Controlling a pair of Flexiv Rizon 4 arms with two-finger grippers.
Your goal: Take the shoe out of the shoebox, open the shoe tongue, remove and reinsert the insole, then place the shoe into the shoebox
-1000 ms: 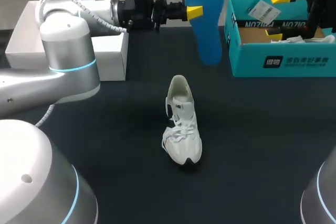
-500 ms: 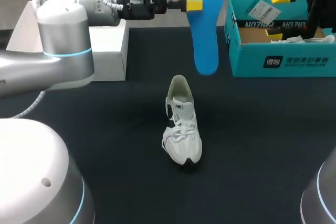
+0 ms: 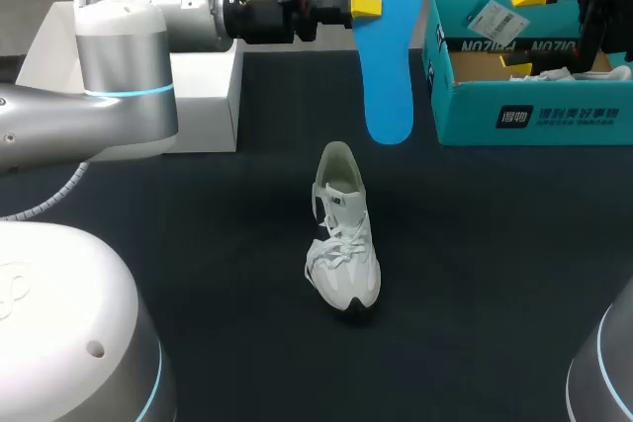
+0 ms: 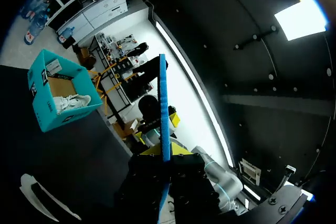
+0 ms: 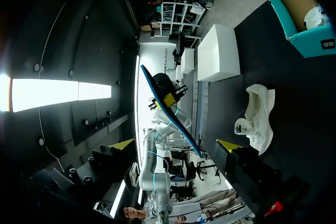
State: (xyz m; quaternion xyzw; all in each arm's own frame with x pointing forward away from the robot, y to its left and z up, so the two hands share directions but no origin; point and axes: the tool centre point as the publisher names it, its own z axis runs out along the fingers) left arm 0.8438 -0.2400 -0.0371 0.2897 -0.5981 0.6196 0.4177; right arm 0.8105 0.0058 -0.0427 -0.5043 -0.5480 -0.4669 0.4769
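**A:** In the head view, how is the insole (image 3: 387, 46) expected to handle?

**B:** It is judged light, thin and bendy. A pinch near one end is advised, so that the free end can be fed into the shoe (image 3: 343, 234). That hold is already seen here: the left gripper (image 3: 364, 4) is clenched on the insole's edge near its upper end. The left arm is stretched level across the back of the counter (image 3: 227, 274), and the blue sole hangs down.

**A:** And where is everything placed?

**B:** The shoe is set upright mid-counter. The insole is held in the air at its 12 o'clock, the teal shoebox (image 3: 524, 116) lies at 2 o'clock, and a white box (image 3: 203, 96) at 10 o'clock.

**A:** What is added by the left wrist view?

**B:** The insole is seen edge-on between the fingers, straight and unbent. A second shoe (image 4: 71, 102) is seen inside the shoebox ahead.

**A:** And by the right wrist view?

**B:** The right gripper (image 5: 175, 145) is seen released, with its yellow tips spread wide and nothing between them. The shoe is judged soft and easily pushed along the counter, so a steadying grip at the heel collar would be wise.
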